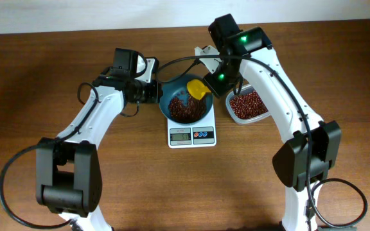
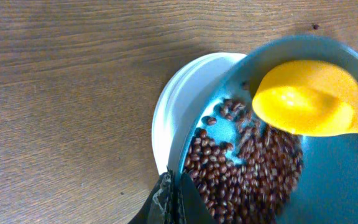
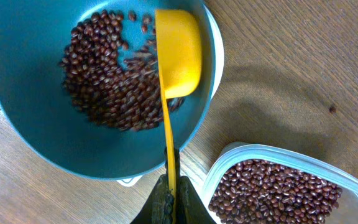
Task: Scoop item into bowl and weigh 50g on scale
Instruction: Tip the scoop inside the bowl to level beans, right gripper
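Beans [image 3: 104, 81] lie as a loose dark layer across the floor of the teal bowl [image 3: 30, 124], which sits on the white scale [image 1: 192, 135] at mid-table. The rest of the supply fills the clear container [image 3: 211, 177] just to the right of the scale. The right gripper [image 3: 169, 196] is pressed together on the thin handle of the yellow scoop [image 3: 179, 53], which hangs tipped over the bowl's right half. Blurred grains under its lip suggest that it is emptying. The left gripper [image 2: 174, 199] is closed at the bowl's left edge and appears to pinch the rim there, steadying it. The step in hand looks like the pour and the check of weight. To do it well, the scoop should be rolled slowly so grains trickle rather than dump, with its lip low and well inside the rim so nothing bounces onto the wooden table [image 1: 44, 77]. The pinch on the rim is the likely trouble. Any press or lift from that arm would falsify the reading, so the weight should be judged only once the left claw has let go and the scoop touches nothing. From overhead the display is too small to read, so how close the load stands to target cannot be told.
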You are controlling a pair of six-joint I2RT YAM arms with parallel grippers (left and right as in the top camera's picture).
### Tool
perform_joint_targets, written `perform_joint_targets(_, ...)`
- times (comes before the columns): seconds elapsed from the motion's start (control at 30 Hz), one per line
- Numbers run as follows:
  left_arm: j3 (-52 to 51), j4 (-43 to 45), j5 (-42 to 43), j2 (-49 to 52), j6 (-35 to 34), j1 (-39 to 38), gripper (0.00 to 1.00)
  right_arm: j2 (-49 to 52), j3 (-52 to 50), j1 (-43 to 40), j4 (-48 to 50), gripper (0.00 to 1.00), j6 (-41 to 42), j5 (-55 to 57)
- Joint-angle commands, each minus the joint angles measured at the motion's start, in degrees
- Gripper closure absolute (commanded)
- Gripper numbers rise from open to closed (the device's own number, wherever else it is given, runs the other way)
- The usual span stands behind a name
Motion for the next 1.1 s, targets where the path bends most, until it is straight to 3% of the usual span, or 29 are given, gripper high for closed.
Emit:
perform_joint_targets(0.0,1.16,0.59,1.14,1.2,-0.57,-0.48,0.97,-1.51,0.52,-0.11,0.22,0.96,0.68,0.52)
perform_joint_targets(0.5,1.18,1.95,1.29,1.2,-3.54,-0.98,1.0,-1.53,1.33,-0.11,0.35,0.96,0.63,0.48)
perform_joint_targets(0.83,1.22,2.4,1.29,1.2,-3.56,-0.98,1.0,-1.51,2.67,4.26,2.99,0.96,-8.17,0.81)
perform_joint_targets(1.07,1.22,2.16,1.01,1.2,-3.58,-0.98,1.0,-1.9,2.62,6.75,2.91,0.96,-7.04,7.13)
